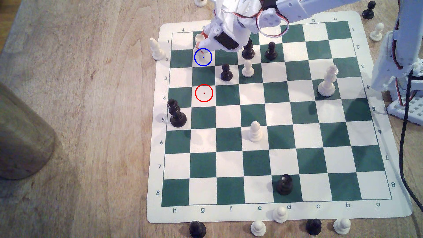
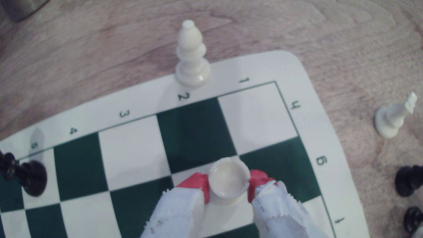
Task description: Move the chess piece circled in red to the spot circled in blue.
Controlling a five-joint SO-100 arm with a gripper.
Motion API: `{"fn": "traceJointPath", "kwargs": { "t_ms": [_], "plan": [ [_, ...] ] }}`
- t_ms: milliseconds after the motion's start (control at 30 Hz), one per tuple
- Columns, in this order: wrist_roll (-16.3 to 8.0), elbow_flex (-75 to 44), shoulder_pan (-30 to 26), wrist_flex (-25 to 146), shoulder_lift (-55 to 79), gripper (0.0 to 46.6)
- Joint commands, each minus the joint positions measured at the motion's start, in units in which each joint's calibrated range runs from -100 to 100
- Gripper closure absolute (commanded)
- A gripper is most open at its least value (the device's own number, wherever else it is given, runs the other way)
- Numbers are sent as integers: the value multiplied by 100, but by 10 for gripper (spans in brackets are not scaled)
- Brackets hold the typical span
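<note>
A: Scanning from the biggest thing down: the pale wooden bench [image 1: 80,114], then the green-and-white roll-up chess mat [image 1: 389,212], then the white printed arm reaching over its far corner.

B: And the fingers [image 2: 229,186]?

A: Red-tipped, cloth-wrapped, pinching the small cream-white castle-topped rook [image 2: 229,180] from both sides, just under its notched crown. In the exterior view the rook [image 1: 198,39] sits at the blue-ringed white square [image 1: 203,57]; whether its base touches the mat, I cannot tell.

B: How will it handle?

A: Light, rigid, probably smooth plastic, so it could slip or twist. A grip low on the stout body looks safest. The red-ringed white square [image 1: 204,93] stands bare.
</note>
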Motion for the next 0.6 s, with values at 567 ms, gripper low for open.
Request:
{"fn": "traceJointPath", "kwargs": {
  "t_ms": [567],
  "plan": [
    [-10,-621,-30,210,-10,464]
  ]
}}
